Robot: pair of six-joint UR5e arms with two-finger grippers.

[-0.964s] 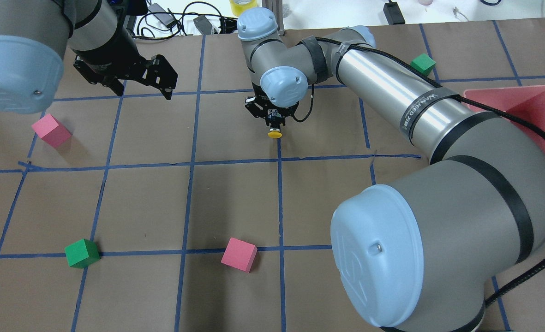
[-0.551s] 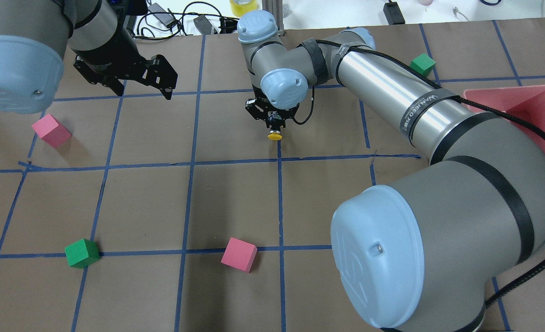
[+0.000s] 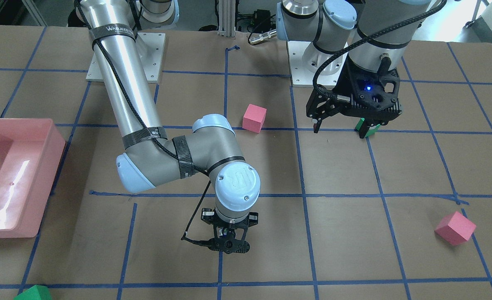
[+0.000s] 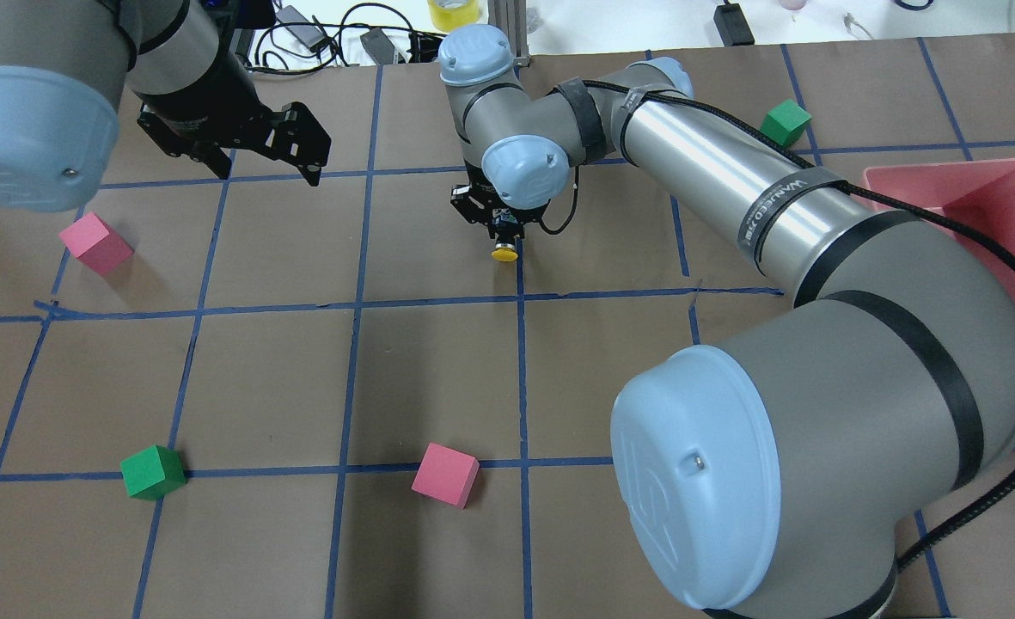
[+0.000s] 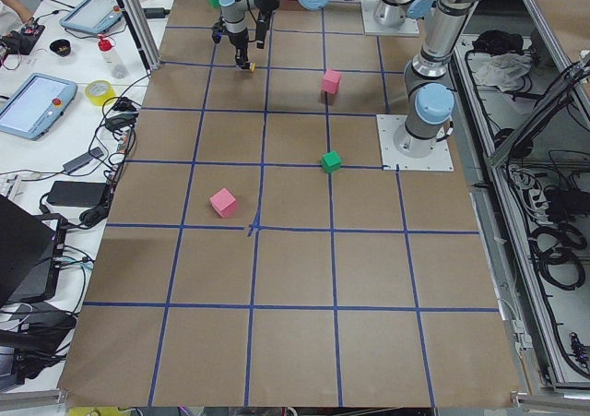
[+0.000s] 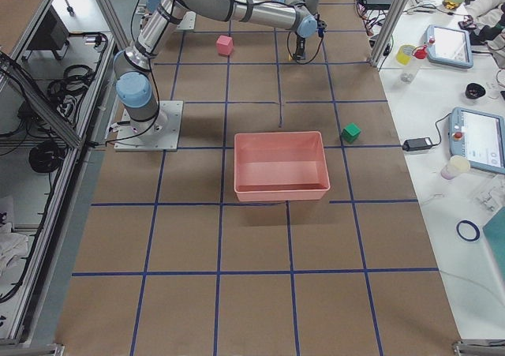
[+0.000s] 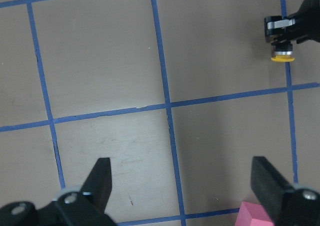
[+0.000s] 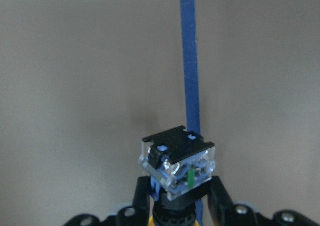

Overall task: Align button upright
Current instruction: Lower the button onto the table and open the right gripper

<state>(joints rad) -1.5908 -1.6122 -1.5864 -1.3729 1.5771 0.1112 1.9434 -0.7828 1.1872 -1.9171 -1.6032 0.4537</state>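
Overhead, a pink bin (image 4: 988, 198) and a far green cube (image 4: 785, 121) sit well off to one side of the right fingers (image 4: 493, 225), which the right wrist (image 4: 517, 168) partly covers. A pink cube (image 4: 94, 243) lies near the left fingers (image 4: 308, 155). The button (image 4: 504, 253) is pinched in the right fingers, its yellow cap sticking out on the robot's side of them, at the end of a blue tape line (image 4: 522, 361). The left fingers are spread wide and bare. In the front-facing view the right wrist hides most of the button and the fingertips, and a near green cube (image 3: 368, 128) peeps out just behind one left finger. The left wrist view shows the button far beyond its own spread fingers, the cap just past a silver ring. The right wrist view shows the button's clear-and-black end block standing out between both right fingers, which press on its body. Whether it touches the desk (image 8: 75, 60) I cannot tell.
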